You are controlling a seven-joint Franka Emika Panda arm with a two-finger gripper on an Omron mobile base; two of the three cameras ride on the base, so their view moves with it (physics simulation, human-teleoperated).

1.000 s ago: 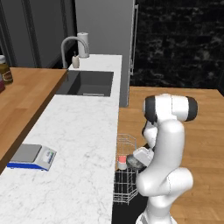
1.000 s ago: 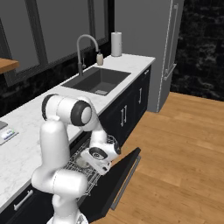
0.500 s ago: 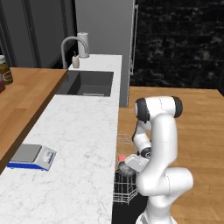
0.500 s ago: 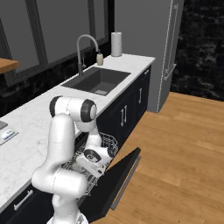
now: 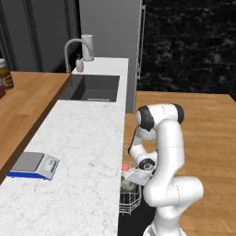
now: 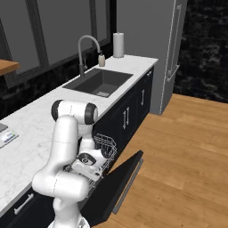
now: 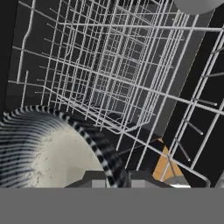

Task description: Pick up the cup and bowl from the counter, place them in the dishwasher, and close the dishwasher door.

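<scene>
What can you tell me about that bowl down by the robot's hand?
The bowl is small, round and shallow, dark grey with a ribbed, metallic-looking rim and a pale speckled inside. It sits tilted over the white wire rack inside the dark dishwasher. The hand is shut on its rim, one finger on each side.

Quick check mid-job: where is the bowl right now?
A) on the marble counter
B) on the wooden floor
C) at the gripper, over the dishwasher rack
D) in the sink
C: in the hand view the bowl sits against the fingertips, with the white wire rack behind it.
</scene>
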